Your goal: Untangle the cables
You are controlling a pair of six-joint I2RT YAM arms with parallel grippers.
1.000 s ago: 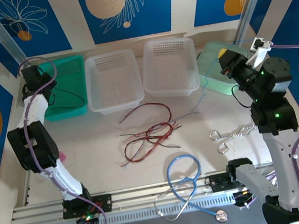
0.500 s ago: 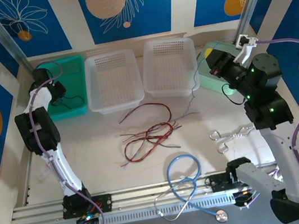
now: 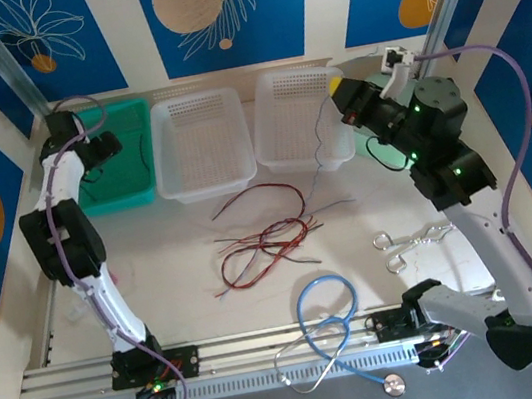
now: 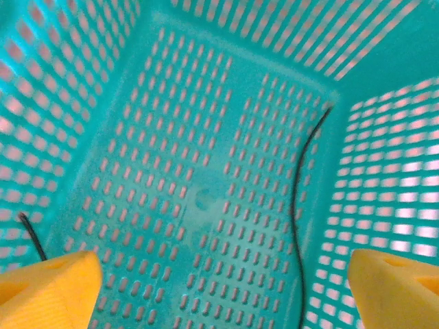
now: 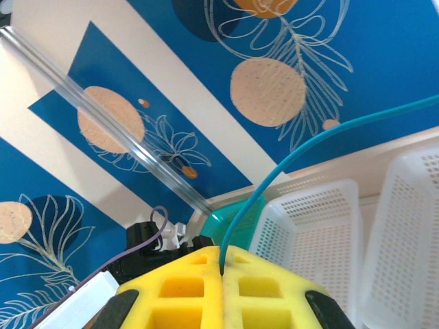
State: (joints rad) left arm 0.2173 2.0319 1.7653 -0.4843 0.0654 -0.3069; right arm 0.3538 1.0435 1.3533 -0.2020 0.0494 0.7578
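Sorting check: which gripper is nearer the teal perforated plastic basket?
Left. The left gripper hangs open over the teal basket; the right gripper, shut on a pale blue cable, is beside the farther white perforated basket.

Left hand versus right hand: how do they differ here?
Left hand stands open over the teal basket, holding nothing; right hand is shut on a blue cable. Left hand points down into the basket; right hand points toward the wall. Both have yellow fingers.

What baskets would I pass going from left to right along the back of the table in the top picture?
green basket → first white basket → second white basket
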